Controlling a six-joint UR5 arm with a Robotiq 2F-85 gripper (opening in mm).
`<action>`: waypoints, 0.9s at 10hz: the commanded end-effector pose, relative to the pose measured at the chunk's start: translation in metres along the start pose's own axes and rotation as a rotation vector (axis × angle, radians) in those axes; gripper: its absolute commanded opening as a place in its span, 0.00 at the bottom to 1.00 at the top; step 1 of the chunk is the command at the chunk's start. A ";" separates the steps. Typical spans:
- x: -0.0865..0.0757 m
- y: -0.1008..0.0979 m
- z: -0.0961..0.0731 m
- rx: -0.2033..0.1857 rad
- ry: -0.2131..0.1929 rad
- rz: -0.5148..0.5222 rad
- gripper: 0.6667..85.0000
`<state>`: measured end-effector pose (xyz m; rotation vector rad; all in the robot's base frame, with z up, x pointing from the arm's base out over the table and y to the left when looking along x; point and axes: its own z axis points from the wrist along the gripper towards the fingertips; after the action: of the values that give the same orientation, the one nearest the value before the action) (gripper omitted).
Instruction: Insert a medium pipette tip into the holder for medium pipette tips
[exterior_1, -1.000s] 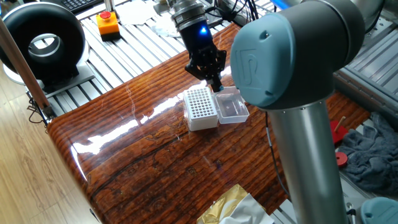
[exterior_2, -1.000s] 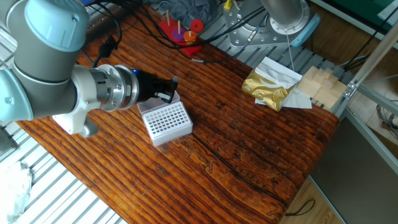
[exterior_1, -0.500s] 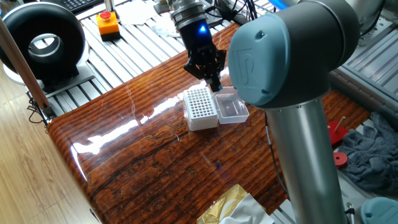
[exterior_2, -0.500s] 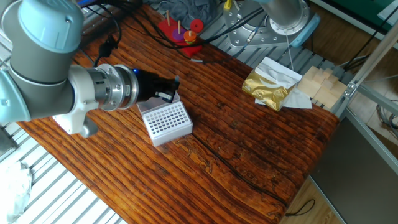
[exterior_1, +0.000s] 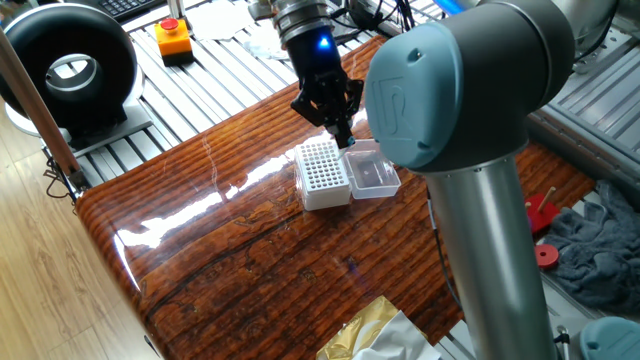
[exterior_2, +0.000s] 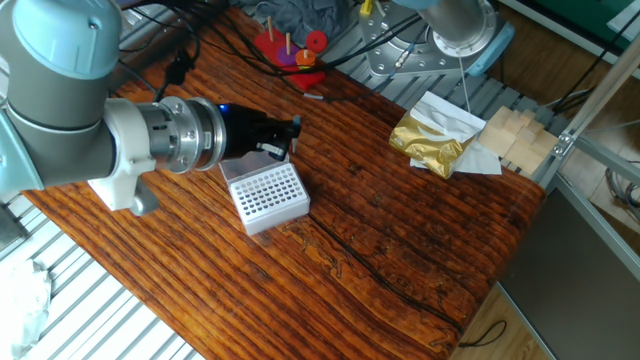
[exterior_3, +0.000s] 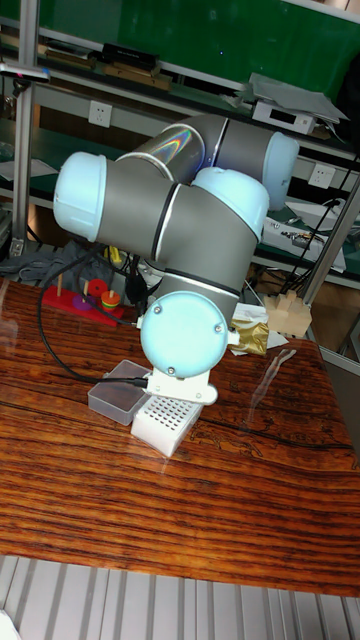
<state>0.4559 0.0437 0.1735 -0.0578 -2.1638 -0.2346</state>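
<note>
Shifted since the prior frame: black two-finger gripper (exterior_1: 341, 128), slightly up and away from the box's far edge.
White rectangular plastic holder with a grid of round holes (exterior_1: 322, 173) sits mid-bench on the glossy brown wood bench (exterior_1: 250, 250), clear hinged lid (exterior_1: 374, 171) open at its 3 o'clock. Jaws hover at the holder's 12 o'clock; they are closed. Medium pipette tip not discernible.
</note>
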 end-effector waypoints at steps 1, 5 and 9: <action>-0.002 0.000 0.001 0.002 0.000 -0.005 0.00; -0.012 -0.026 0.001 0.082 -0.011 -0.034 0.00; -0.019 -0.029 0.003 0.083 -0.011 -0.035 0.00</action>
<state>0.4586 0.0197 0.1557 0.0111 -2.1807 -0.1618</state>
